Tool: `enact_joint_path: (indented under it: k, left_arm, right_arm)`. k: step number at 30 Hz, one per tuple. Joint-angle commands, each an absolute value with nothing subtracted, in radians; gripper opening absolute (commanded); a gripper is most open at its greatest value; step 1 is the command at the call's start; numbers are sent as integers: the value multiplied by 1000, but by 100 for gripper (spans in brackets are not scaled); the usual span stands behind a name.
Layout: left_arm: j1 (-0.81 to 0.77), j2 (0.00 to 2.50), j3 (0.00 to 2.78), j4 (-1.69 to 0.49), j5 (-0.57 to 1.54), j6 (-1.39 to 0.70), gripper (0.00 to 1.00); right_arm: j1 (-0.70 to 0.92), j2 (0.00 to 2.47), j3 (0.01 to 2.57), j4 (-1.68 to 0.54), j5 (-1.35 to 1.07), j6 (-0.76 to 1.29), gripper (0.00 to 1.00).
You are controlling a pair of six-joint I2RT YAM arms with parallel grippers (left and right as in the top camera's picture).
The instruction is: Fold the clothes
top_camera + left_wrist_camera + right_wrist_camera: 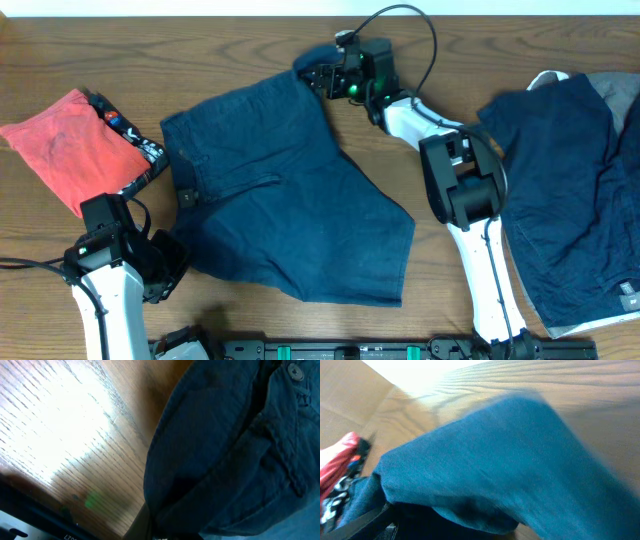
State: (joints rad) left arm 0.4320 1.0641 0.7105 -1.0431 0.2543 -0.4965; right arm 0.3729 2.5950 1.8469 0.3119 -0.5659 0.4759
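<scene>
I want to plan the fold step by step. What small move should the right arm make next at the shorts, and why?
Probably close the right gripper on the navy shorts and draw them out to the right: it sits at their far leg corner and the cloth isn't yet spread flat on the table. The left gripper, shut on the waistband corner, can anchor them.

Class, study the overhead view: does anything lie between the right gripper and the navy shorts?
Nothing visible does. The right gripper sits at the far edge of the navy shorts, with nothing between them. The red garment and the other navy clothes lie off to either side.
</scene>
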Motion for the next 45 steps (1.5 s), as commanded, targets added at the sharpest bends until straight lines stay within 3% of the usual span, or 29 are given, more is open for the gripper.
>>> enact_joint_path:
  k: [1,2,4,5,6,13,23,31,32,33,35,45]
  left_arm:
    - [439,1058,712,-1046,237,-486,8]
    - [439,1058,712,-1046,237,-486,7]
    - [439,1058,712,-1046,238,-486,8]
    - [439,1058,712,-1046,238,-486,7]
    - [439,1058,712,-1046,238,-486,7]
    - [439,1058,712,-1045,237,-486,7]
    - [439,1058,712,-1031,238,-486,7]
    - [439,1058,712,-1027,238,-486,7]
    - [439,1058,712,-1026,238,-486,8]
    - [439,1058,712,-1025,238,-486,8]
    - [439,1058,712,-1020,238,-486,7]
    - [439,1058,712,-961,238,-487,8]
  right_arm:
    - [403,2630,1836,368,-678,500,86]
    - [406,2630,1836,385,-690,500,77]
    - [409,2630,1836,393,-691,500,43]
    - [409,2630,1836,393,-691,501,18]
    - [408,2630,1836,393,-696,501,3]
    - [347,2603,1837,351,-799,513,1]
    - [150,2363,1839,-244,-744,347,1]
    - [27,2210,1839,-523,-645,245,2]
    - [22,2207,1839,-551,-643,232,11]
    - [17,2206,1839,-587,-637,211,33]
    - [16,2206,1839,-676,-597,160,99]
    - [18,2137,1839,-1092,-221,177,99]
